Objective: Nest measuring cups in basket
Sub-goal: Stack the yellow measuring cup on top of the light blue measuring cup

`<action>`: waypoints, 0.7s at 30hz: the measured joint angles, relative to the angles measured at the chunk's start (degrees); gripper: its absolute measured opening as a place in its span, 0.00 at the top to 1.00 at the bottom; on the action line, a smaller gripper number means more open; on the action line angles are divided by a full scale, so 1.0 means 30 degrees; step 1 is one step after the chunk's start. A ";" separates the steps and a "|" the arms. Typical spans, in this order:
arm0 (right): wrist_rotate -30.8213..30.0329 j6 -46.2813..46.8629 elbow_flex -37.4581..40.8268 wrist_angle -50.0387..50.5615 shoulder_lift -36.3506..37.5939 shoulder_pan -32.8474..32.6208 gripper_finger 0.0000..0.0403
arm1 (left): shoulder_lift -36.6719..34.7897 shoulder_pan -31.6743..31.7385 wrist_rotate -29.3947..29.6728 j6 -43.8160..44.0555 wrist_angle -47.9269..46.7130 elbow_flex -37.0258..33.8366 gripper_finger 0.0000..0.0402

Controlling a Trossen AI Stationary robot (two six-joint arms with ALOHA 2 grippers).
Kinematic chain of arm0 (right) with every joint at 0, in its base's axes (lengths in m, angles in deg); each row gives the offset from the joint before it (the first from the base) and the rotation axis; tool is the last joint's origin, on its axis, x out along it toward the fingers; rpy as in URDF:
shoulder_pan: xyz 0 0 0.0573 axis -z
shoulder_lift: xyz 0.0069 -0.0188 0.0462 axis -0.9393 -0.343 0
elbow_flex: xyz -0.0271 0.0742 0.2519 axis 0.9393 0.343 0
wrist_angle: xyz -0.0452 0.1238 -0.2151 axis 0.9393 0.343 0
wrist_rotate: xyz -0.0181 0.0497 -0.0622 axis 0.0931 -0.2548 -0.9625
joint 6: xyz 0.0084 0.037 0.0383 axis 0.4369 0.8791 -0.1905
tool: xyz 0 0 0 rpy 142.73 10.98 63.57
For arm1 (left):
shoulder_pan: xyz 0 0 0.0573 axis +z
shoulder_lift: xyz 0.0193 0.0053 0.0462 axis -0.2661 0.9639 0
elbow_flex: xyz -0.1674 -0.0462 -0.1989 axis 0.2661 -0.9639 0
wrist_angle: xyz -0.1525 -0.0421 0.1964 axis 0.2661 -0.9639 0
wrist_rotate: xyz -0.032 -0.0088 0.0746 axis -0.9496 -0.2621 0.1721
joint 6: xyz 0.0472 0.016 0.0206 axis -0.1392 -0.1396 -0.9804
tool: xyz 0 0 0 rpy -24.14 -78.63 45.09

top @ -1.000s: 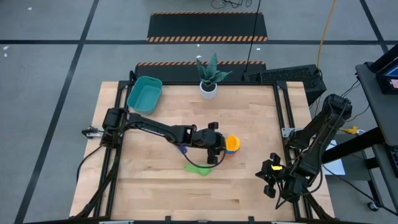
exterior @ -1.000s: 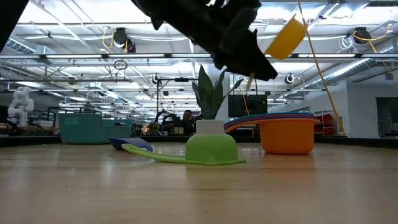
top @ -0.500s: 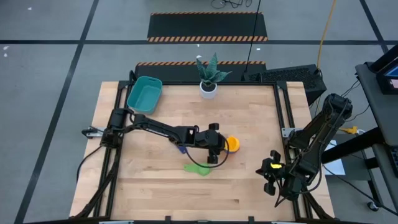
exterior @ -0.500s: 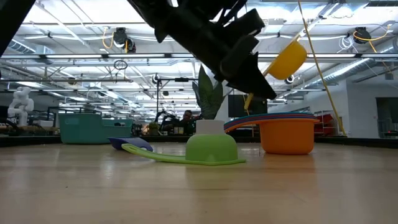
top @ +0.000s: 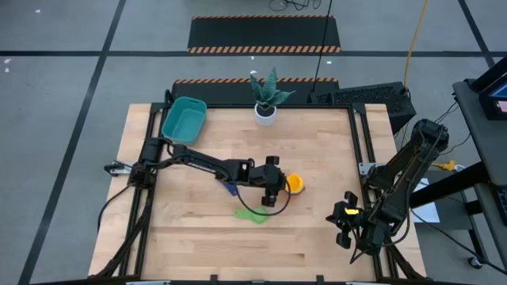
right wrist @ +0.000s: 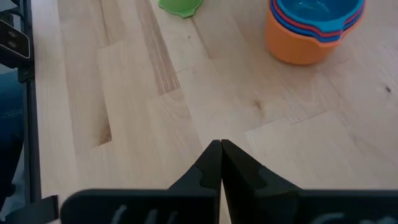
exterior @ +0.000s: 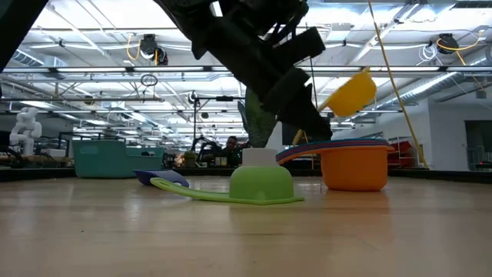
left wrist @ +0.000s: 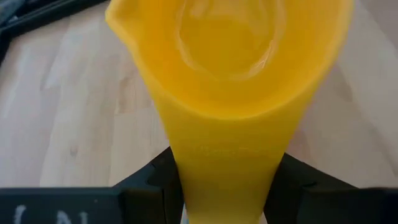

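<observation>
My left gripper (top: pixel 277 184) is over the middle of the table, shut on a yellow measuring cup (exterior: pixel 350 92) that hangs in the air just above a stack of cups (exterior: pixel 354 165). The stack is an orange cup with red and blue ones nested inside (right wrist: pixel 314 25). A green cup (exterior: pixel 261 185) lies bowl-down on the table, toward the near edge from the stack. A dark blue cup (top: pixel 231 188) lies under my left arm. The teal basket (top: pixel 184 120) stands at the far left corner. My right gripper (right wrist: pixel 221 163) waits shut at the right near edge. My left gripper pinches the yellow cup's flat handle (left wrist: pixel 227 168) between its two fingers (left wrist: pixel 155 183), one on each side edge. The fingers lie along the handle, slanting down from the table's left. The cup is lifted clear and tilted, its bowl (left wrist: pixel 230 37) pointing away from the gripper.
A small white pot with a green plant (top: pixel 266 111) stands at the far edge. The wooden table top (top: pixel 190 237) is bare near the front left and between the stack and my right arm.
My left gripper has come down toward the stack, carrying the yellow cup with it. The cup now hangs much lower, close over the stack's rim, and is tilted less steeply.
</observation>
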 joint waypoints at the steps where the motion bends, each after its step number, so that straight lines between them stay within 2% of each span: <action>1: 0.0006 0.0000 0.0000 0.0000 0.0005 0.0000 1.00 | 0.0000 0.0013 0.0019 -0.0014 0.0014 -0.0007 0.58; 10: 0.0005 0.0000 -0.0007 0.0000 0.0005 0.0000 1.00 | -0.0007 -0.0007 0.0831 -0.0014 0.0193 0.0007 0.42; 21: 0.0007 0.0043 -0.0007 -0.0035 0.0005 -0.0007 1.00 | -0.0007 0.0029 0.0852 0.0195 -0.0089 0.0007 0.39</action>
